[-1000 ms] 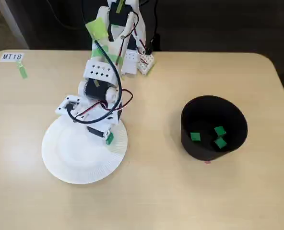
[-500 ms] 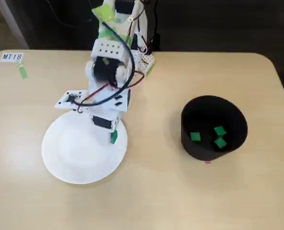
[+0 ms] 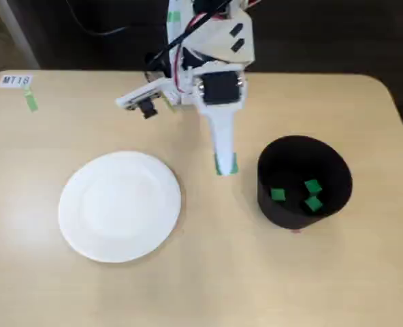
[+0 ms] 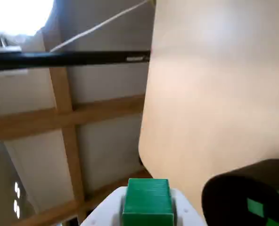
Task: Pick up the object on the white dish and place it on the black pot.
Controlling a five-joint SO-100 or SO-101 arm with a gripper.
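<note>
My gripper (image 3: pixel 225 164) hangs above the table between the white dish (image 3: pixel 120 206) and the black pot (image 3: pixel 303 180), shut on a small green cube (image 3: pixel 227 163). In the wrist view the same cube (image 4: pixel 148 201) sits between the white fingers at the bottom edge, with the pot (image 4: pixel 252 193) to its right. The dish lies bare on the left of the fixed view. Three green cubes (image 3: pixel 312 194) rest inside the pot.
A white label reading MT18 (image 3: pixel 16 81) with a green tape strip (image 3: pixel 31 101) sits at the table's far left corner. The arm's base (image 3: pixel 208 41) stands at the back edge. The table's right edge shows in the wrist view, with wooden beams and panels beyond.
The gripper has lifted off the dish with the cube and swung right toward the pot. The dish now shows nothing on it.
</note>
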